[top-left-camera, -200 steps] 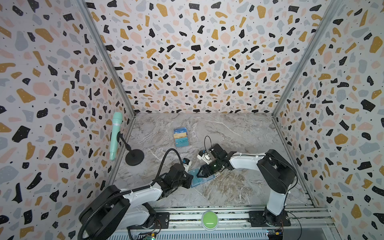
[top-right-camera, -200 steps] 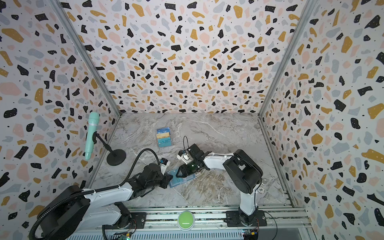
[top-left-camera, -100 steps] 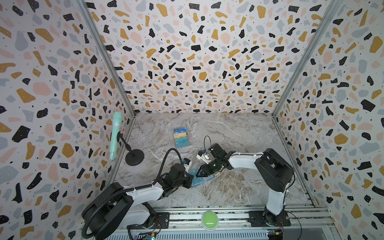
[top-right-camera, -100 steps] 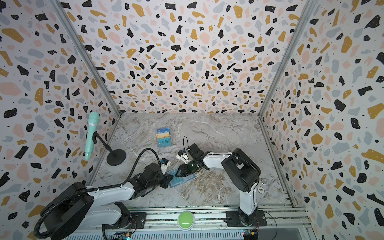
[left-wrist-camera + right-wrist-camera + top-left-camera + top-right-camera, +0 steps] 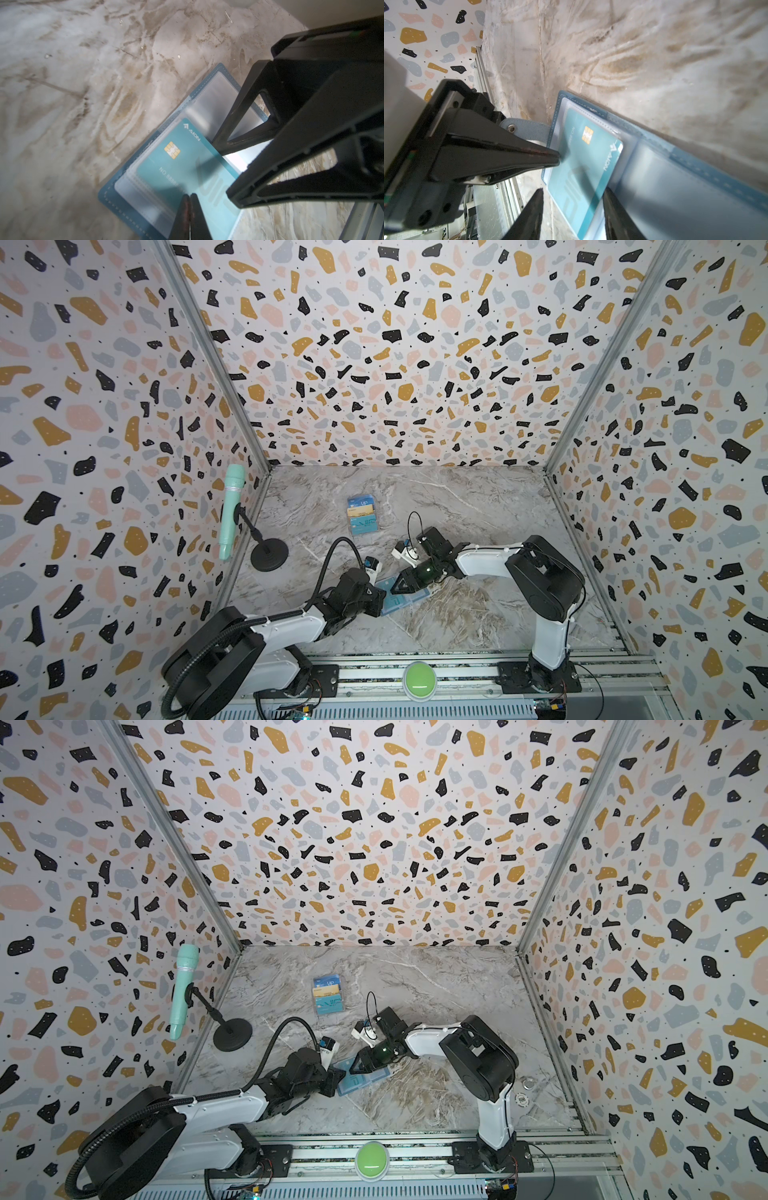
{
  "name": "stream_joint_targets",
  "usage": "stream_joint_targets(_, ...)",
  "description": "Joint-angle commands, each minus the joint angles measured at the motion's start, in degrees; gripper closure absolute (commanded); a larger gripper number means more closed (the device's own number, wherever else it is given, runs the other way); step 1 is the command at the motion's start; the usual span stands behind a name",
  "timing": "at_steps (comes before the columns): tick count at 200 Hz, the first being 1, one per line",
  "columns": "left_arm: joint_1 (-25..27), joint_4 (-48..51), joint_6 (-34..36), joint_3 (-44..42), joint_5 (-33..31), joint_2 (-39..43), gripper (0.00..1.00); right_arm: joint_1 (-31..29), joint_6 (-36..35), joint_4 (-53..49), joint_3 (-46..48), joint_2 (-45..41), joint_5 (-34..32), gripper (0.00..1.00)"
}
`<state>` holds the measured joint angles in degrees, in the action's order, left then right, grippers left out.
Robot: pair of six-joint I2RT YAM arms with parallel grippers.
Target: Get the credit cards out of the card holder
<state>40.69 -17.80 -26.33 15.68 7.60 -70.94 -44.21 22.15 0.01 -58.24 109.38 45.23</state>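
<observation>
Left gripper (image 5: 189,196) is shut, its tips pressed together on the clear sleeve (image 5: 133,193) at one long edge of the teal card (image 5: 176,166). Whether it pinches the plastic or only pins it down I cannot tell. Just ahead of those tips the card holder (image 5: 411,599) lies open and flat on the table, and the card sits in the page nearest this gripper. Right gripper (image 5: 573,193) comes in from the far side with its jaws apart, one finger on each side of the card's short end and neither clearly touching it. The card's long axis runs straight out from the right gripper and at a slant to the left one. The right arm therefore looks better placed to close and draw the card out lengthwise while the left holds the holder down.
</observation>
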Motion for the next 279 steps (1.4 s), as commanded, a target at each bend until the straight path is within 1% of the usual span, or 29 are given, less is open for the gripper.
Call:
stream_joint_targets(1,0.36,5.09,-0.39,-1.36,-1.42,0.57,0.93,-0.35,0.61,1.24,-0.83,0.57,2.06,0.53)
stream_joint_targets(98,0.36,9.43,-0.32,-2.02,-3.37,4.88,0.93,-0.35,1.26,2.84,-0.65,1.87,2.15,0.55)
stream_joint_targets(139,0.36,9.88,-0.11,-1.97,-3.66,4.78,0.93,-0.44,1.26,2.84,-0.82,2.29,2.48,0.56)
stream_joint_targets(177,0.36,9.72,0.25,-1.27,-3.00,2.46,0.93,-0.49,1.79,4.05,-1.09,2.37,6.31,0.56)
stream_joint_targets(212,0.34,9.67,0.27,-1.31,-3.02,2.64,0.93,-0.44,3.20,6.41,-1.00,1.86,10.24,0.56)
stream_joint_targets(279,0.36,9.73,0.14,-1.71,-3.20,3.61,0.93,-0.44,5.35,9.25,-0.48,1.64,14.20,0.58)
